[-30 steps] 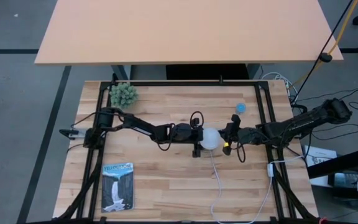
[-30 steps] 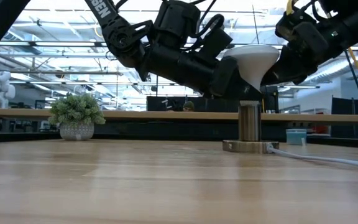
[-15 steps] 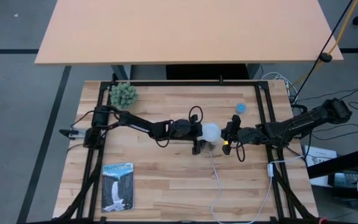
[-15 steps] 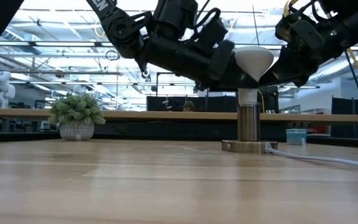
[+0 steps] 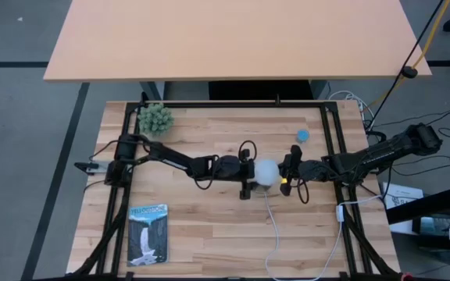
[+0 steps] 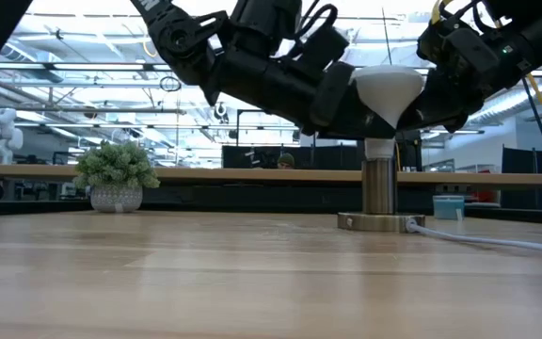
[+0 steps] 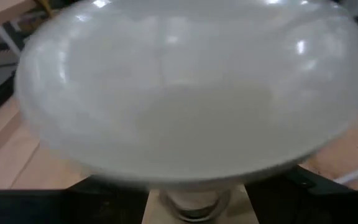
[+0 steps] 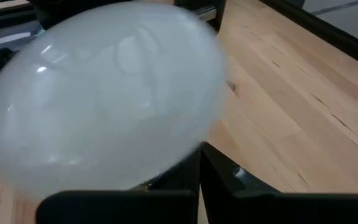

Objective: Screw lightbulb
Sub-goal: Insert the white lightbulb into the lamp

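The left tool [image 5: 254,172] clamps the bulb [image 6: 388,88], whose base sits in the socket [image 6: 377,185] on the counter [image 6: 205,273]. The right tool [image 5: 285,171], fingers together, rests beside the bulb.

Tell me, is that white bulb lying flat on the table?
No, the lightbulb stands upright over the metal socket, clear of the table.

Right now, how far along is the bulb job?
Done: the lightbulb is picked up and stands upright with its base on top of the metal socket. In hand: the left gripper is clamped on it, the shut right gripper alongside. Left: screwing it down; how far it is threaded can't be told.
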